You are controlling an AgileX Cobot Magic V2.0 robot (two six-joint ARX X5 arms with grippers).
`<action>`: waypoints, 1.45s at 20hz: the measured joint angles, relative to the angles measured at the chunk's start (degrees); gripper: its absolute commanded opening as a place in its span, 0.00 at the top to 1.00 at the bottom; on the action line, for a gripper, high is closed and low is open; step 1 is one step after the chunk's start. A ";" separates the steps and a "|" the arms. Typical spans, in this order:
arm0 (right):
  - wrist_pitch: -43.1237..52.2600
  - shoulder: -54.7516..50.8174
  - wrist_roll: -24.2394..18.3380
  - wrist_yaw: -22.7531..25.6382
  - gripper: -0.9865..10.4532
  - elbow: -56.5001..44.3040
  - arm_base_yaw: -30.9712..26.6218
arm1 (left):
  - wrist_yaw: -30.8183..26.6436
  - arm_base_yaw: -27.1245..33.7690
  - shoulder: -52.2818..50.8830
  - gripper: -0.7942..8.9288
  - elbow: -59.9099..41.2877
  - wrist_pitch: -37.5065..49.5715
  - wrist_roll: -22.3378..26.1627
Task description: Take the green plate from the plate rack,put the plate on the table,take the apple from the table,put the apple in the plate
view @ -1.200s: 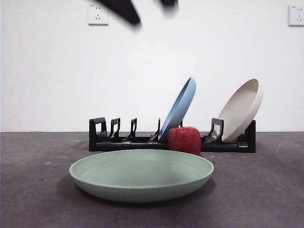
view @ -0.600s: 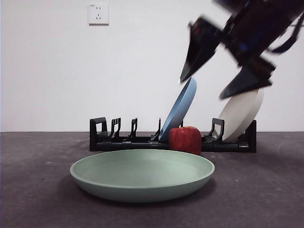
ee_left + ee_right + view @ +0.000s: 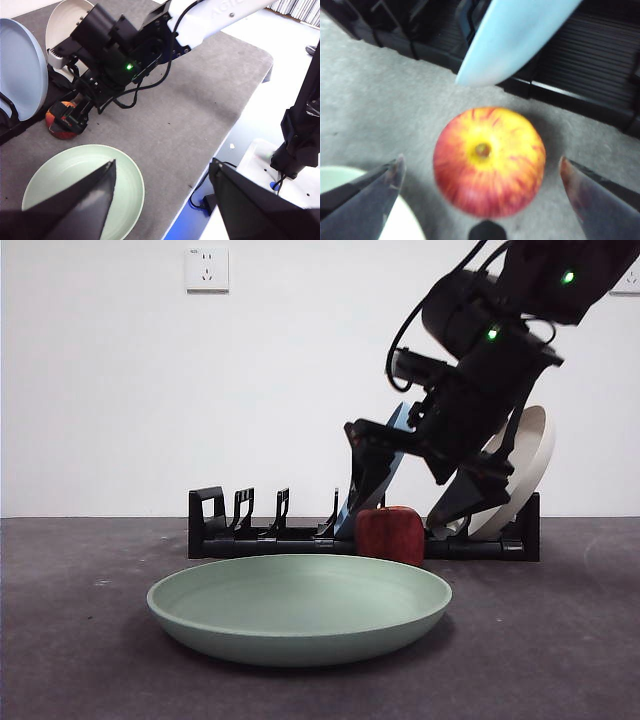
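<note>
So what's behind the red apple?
The black plate rack stands behind the apple, with the blue plate leaning in it. The right gripper hangs open over the apple and hides part of the beige plate.

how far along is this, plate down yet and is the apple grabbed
Done: the green plate lies flat on the table, out of the plate rack. In hand: the right gripper is open, one jaw on each side of the apple, which sits on the table beside the rack, not gripped. Left: close on the apple, lift it and set it in the plate. The left gripper waits open above the plate.
</note>
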 measured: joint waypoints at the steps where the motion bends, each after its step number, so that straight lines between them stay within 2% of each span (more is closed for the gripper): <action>1: 0.68 0.68 0.00 0.20 0.25 0.13 0.00 | 0.00 0.00 0.00 0.59 0.00 0.00 0.00; 6: 2.78 2.54 -0.02 1.25 0.26 0.37 0.00 | -0.02 0.00 0.00 0.59 0.00 -0.02 0.00; 7: 2.89 2.62 0.00 1.27 0.31 0.42 0.00 | -0.04 0.00 0.00 0.59 0.00 -0.02 0.00; 9: 3.26 2.73 0.00 1.27 0.47 0.42 0.00 | -0.09 0.00 0.00 0.59 0.00 -0.02 0.00; 12: 3.23 2.75 0.00 1.25 0.51 0.42 0.00 | -0.09 0.00 0.00 0.59 0.00 -0.02 0.00; 14: 3.17 2.75 0.00 1.25 0.67 0.42 -0.02 | -0.09 0.00 0.00 0.59 0.00 -0.02 0.00; 19: 3.52 2.75 -0.02 1.42 0.93 0.83 -0.15 | -0.09 0.00 0.00 0.59 0.00 -0.04 0.00; 25: 0.35 1.38 -0.17 1.29 0.93 0.85 0.02 | -0.11 0.00 0.00 0.59 0.00 -0.11 0.00; 29: -6.64 -8.07 -1.57 1.16 0.93 0.83 3.45 | -0.24 0.00 0.00 0.59 0.00 -0.13 0.00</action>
